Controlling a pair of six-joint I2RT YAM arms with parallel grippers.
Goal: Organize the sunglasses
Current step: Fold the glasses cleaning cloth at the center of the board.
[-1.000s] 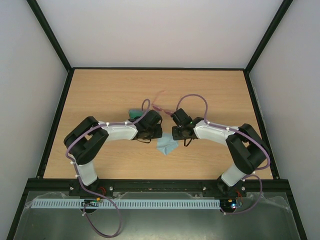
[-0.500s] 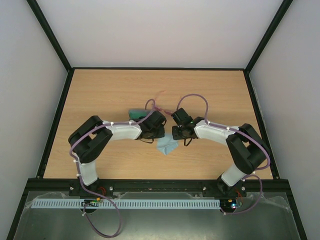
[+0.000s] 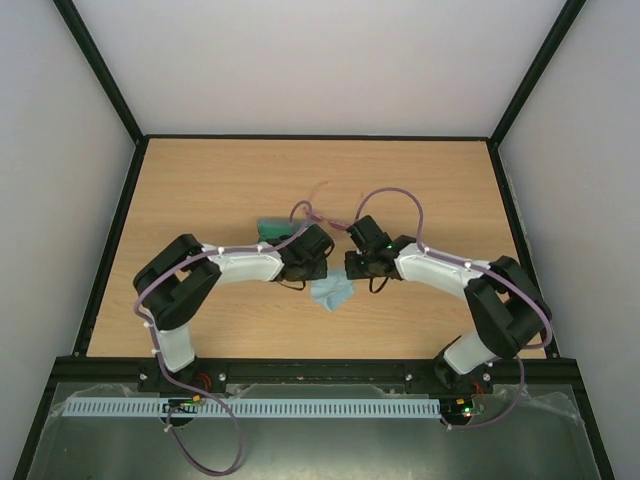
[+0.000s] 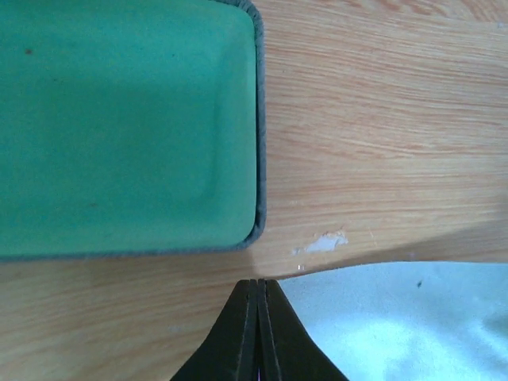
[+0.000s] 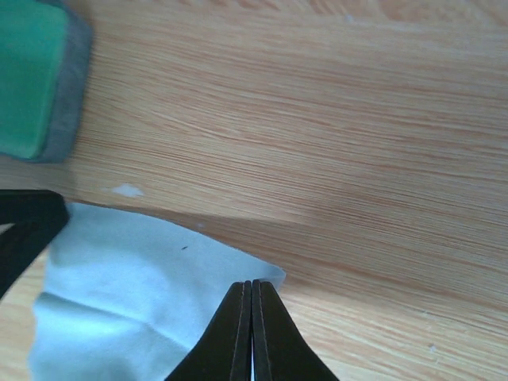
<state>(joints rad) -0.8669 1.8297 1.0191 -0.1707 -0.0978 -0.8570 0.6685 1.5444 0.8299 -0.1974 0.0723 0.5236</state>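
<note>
The sunglasses (image 3: 317,200), thin pinkish-red wire, lie on the table just beyond the two wrists, seen only in the top view. The grey-blue case (image 3: 268,228) lies open with its green lining (image 4: 127,119) up, and its end shows in the right wrist view (image 5: 36,79). The light-blue cloth (image 3: 332,293) hangs between the grippers, casting a shadow on the wood. My left gripper (image 4: 258,282) is shut at one corner of the cloth (image 4: 397,325). My right gripper (image 5: 252,283) is shut at another corner of the cloth (image 5: 135,294).
The wooden table (image 3: 420,180) is ringed by a black frame with white walls. Purple cables (image 3: 385,195) loop over both wrists near the sunglasses. A small white chip (image 4: 325,241) marks the wood near the case.
The left wrist has edged slightly right toward the middle. The right arm's elbow has swung a little outward. The cloth stays between the grippers, and the case and sunglasses have not moved.
</note>
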